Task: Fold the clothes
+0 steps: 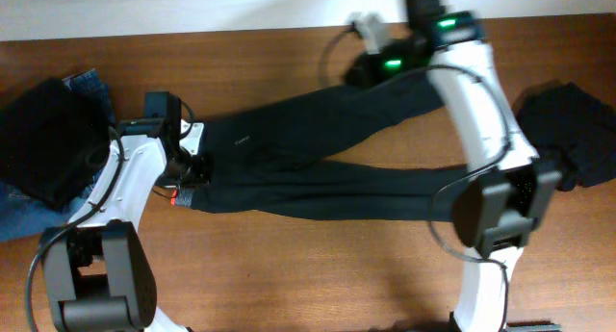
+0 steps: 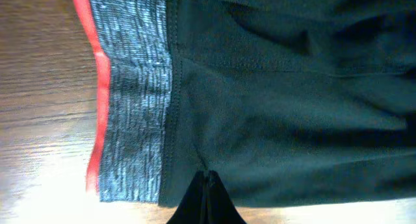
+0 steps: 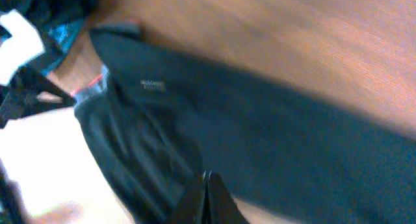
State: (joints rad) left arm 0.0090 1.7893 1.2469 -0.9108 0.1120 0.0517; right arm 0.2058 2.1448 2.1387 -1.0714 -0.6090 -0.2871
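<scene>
From above, the light is soft and even; the black trousers [image 1: 289, 178] are so dark their folds hardly show. The left wrist view is sharp, with white glare on the wooden table [image 2: 39, 185]. The right wrist view is blurry, washed white lower left.

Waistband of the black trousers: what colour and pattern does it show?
The waistband is heathered grey, clearest in left wrist view.

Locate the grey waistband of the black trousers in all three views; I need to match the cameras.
Overhead: waistband sits at the left end of the trousers, left of centre, only a sliver showing.
Left wrist: wide vertical grey strip, left of centre.
Right wrist: small and blurred, near the left edge at mid-height.
Shared landmark: red-orange trim along its outer edge.
</scene>
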